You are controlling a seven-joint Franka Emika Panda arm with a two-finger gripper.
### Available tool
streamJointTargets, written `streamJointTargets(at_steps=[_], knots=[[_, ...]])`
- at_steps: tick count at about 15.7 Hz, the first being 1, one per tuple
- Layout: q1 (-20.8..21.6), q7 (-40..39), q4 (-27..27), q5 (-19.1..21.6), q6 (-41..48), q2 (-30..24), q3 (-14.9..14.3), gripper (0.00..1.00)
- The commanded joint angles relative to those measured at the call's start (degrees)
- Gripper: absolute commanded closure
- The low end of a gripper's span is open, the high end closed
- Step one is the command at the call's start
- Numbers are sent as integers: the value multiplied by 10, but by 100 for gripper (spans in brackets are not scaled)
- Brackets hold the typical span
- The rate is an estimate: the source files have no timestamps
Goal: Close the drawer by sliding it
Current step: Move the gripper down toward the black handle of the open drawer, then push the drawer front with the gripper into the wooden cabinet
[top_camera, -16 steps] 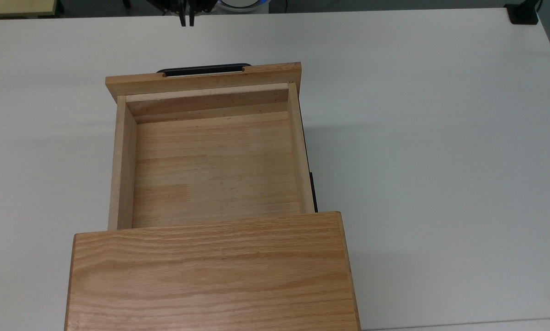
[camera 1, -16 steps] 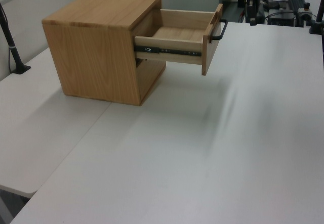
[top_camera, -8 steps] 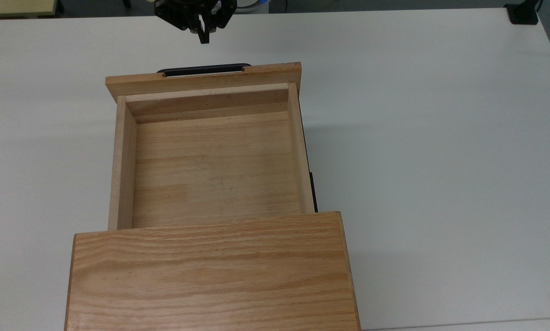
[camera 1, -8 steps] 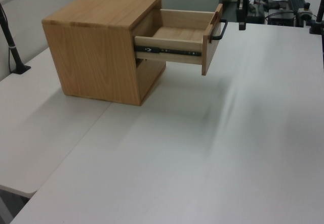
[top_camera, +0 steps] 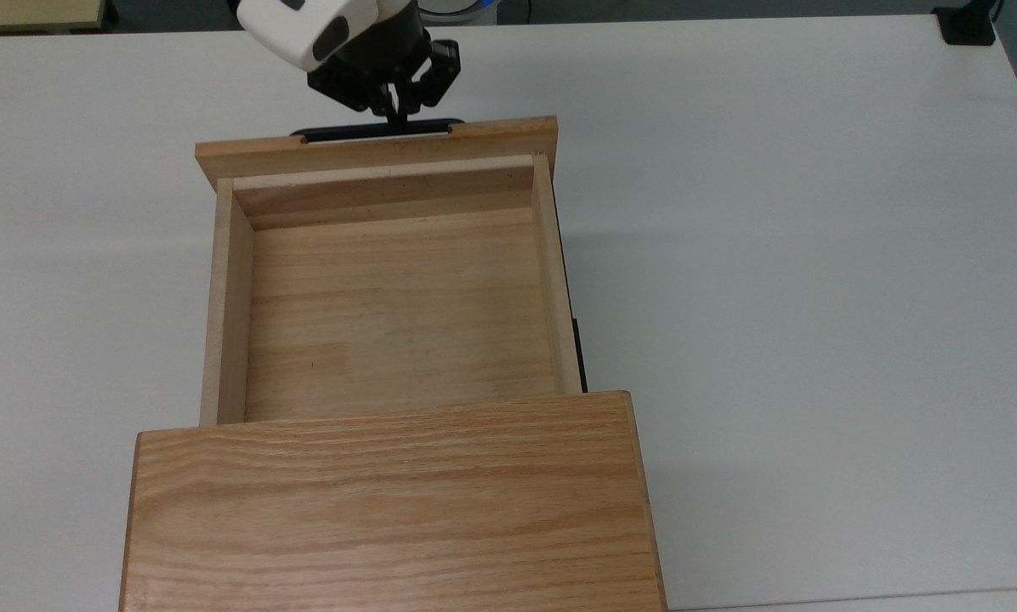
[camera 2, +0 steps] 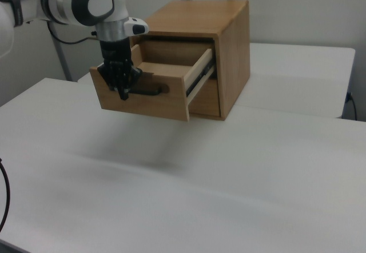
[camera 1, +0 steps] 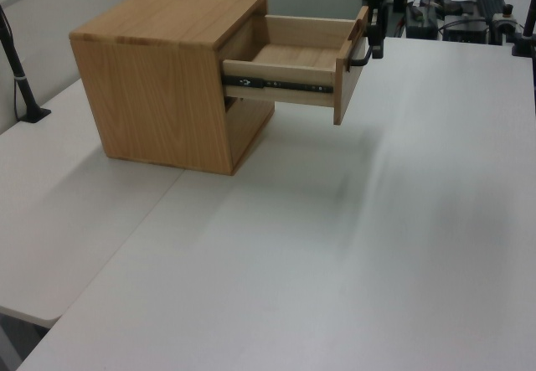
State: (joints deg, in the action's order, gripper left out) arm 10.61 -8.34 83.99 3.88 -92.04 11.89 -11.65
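The drawer (top_camera: 394,297) is pulled far out of the cabinet (top_camera: 389,506). In the top view it sticks out toward 12 o'clock, and it has nothing inside. Its front panel (top_camera: 377,149) is at the 12 o'clock end, with the black bar handle (top_camera: 377,130) on the outside. In the left view the drawer hangs in the air on its black slide rail (camera 1: 276,84), above the white counter (top_camera: 815,255).

The claw (top_camera: 394,110) is right at the handle, close to the middle of the bar. In the right view the claw (camera 2: 122,91) points down in front of the panel. Its 2 fingers look pressed close together, with nothing between them. I cannot tell if the tips touch the bar or are just beside it.

The job looks like it is only starting, because the drawer is wide open.

Things that could go wrong:
- If the claw pushes on the thin bar, the tips could slip off it and jab the panel or miss.
- If the push is off to 1 side, the drawer could twist and stick on its rails.
- The cabinet just sits on the counter. A hard push could slide the whole cabinet toward 6 o'clock in the top view, and the drawer would stay open.
- If the claw goes too low, it could catch under the bar.
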Motion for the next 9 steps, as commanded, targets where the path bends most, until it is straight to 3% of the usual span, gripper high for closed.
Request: streamJointTargets(at_steps=[1,6,9], knots=[[-1,7,-15,10,-49,20,1,100],[-1,56,-15,10,-174,49,1,100],[7,76,-61,9,-215,95,1,100]])
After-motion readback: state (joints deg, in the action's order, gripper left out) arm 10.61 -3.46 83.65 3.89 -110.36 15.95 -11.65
